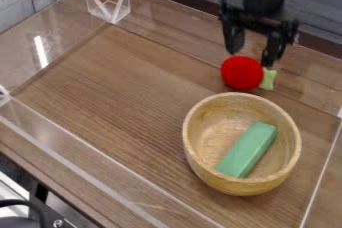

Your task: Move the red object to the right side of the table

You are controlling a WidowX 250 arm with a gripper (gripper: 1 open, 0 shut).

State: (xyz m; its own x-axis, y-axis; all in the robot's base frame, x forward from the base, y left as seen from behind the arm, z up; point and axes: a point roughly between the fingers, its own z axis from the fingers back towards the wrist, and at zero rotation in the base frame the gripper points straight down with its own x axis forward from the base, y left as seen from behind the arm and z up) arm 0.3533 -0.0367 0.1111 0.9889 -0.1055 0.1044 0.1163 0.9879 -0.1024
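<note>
The red object (pixel 241 72), a small glossy ball with a pale green stub on its right, rests on the brown wood-grain table (pixel 120 92) near the far right side. Just above it hangs my gripper (pixel 258 49), pointing straight down and open. Its black fingers (pixel 233 38) stand apart and clear of the ball, with nothing between them.
A round light wooden bowl (pixel 201 142) sits in front of the red object and holds a green rectangular block (pixel 249 149). Low clear acrylic walls (pixel 40 42) edge the table. A small clear stand (pixel 107 5) sits at the far left corner.
</note>
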